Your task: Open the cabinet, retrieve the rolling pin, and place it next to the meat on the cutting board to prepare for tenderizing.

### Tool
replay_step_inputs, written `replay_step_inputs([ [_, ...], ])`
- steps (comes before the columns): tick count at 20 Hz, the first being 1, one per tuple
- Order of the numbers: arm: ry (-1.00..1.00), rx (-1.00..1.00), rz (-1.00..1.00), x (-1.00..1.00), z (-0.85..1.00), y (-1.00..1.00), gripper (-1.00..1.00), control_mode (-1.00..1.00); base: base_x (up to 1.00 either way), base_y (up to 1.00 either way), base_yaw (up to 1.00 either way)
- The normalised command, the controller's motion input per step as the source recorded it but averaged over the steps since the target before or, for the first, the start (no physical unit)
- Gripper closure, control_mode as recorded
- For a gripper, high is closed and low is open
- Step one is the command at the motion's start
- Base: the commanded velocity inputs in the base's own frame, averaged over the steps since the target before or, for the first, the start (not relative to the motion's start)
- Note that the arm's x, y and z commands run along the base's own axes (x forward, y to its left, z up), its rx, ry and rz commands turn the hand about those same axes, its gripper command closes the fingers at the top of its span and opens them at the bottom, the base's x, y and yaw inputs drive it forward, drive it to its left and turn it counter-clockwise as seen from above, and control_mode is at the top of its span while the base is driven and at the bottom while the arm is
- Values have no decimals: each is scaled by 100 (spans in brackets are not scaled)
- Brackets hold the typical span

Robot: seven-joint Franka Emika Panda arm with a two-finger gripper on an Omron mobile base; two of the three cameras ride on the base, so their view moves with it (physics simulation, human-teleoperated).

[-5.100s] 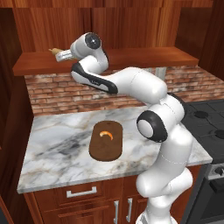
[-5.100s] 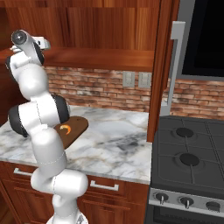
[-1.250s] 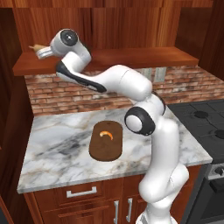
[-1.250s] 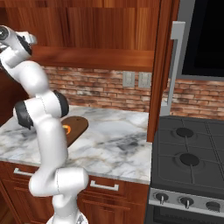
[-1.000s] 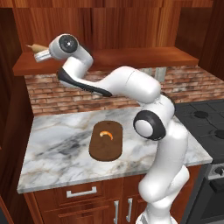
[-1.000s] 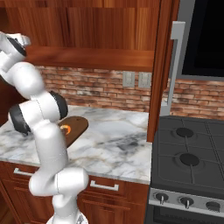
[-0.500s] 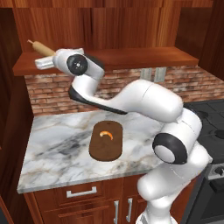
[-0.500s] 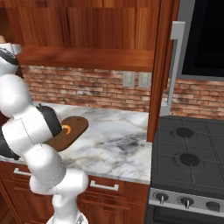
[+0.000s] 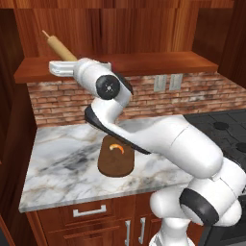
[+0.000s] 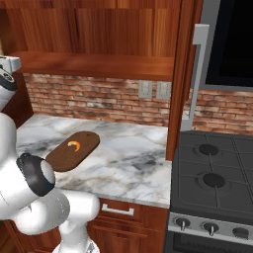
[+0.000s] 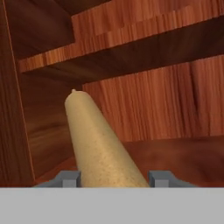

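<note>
Gripper [image 9: 56, 67] is sitting partway closed on the rolling pin [image 9: 60, 46], jaws clamping the barrel from both sides; in the hand view the two grey fingertips [image 11: 68, 178] are flanking the tan cylinder [image 11: 98, 148]. Pin is tilting up and away to the left, one thin peg end poking out at the top, up at the open cabinet's [image 9: 110, 29] lower shelf level, above the left end of the counter [image 9: 62, 163].

One rolling pin. One cutting board [image 9: 115, 157], dark brown, lying flat on the marble. One piece of meat [image 9: 116, 147], orange crescent, sitting on the far half of the board. Board and meat are well below the pin and to its right. Right base view is showing the same board [image 10: 71, 150] and meat [image 10: 73, 145].

Counter is white marble with grey veins. Below it, two drawers with short silver handles [image 9: 89, 210] and two door handles [image 9: 134, 231] in view. Brick backsplash [image 9: 57, 103] running behind, with two wall outlets [image 9: 168, 81] on it. Black stove [image 10: 212, 188] to the right of the counter with two burners and three knobs visible. One tall reddish wood panel [image 10: 182, 74] with one long silver bar handle [image 10: 195, 69] is the open cabinet door, hanging above the counter.
</note>
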Motion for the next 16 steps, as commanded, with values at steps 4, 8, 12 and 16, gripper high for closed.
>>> replay_step_inputs([
  [4, 0, 21, 0, -82, 32, -42, 100, -100, 0, 0, 0],
  [8, 5, 12, 0, -75, 18, -43, 100, -100, 0, 0, 0],
  [12, 15, 0, 0, -57, 1, -54, 100, -100, 0, 0, 0],
  [16, 19, -2, 0, -49, 0, -54, 100, -100, 0, 0, 0],
])
